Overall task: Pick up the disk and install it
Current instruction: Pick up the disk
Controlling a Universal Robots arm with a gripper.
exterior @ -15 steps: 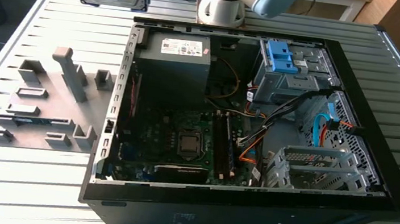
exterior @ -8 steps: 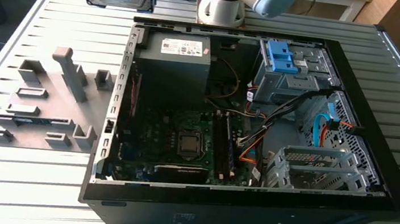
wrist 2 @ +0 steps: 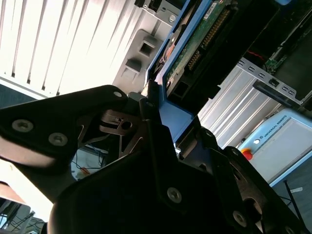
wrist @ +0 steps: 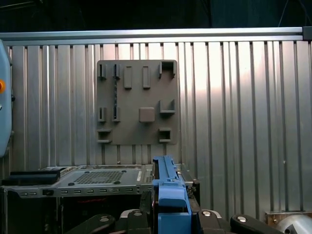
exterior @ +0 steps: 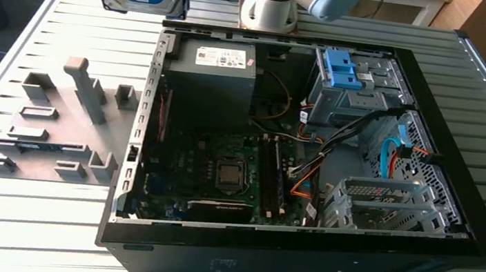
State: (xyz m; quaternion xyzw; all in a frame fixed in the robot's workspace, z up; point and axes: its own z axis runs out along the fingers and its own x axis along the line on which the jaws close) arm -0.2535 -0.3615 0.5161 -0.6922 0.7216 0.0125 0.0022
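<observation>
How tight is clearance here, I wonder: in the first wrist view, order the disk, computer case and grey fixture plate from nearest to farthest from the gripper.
1. The disk, clamped in the gripper.
2. The computer case, its rim close beside the disk.
3. The grey fixture plate, flat on the table beyond the case.

Here's an open computer case (exterior: 302, 258) lying on the ribbed metal table (exterior: 29, 221), with its dark grey power supply box (exterior: 212, 87) next to the motherboard (exterior: 220, 168). A blue bracket (exterior: 339, 68) stands in the far drive cage (exterior: 349, 106), and orange cables (exterior: 303, 181) trail nearby. On the exterior view's left, a grey fixture plate (exterior: 57, 134) sits just beside the case.
</observation>
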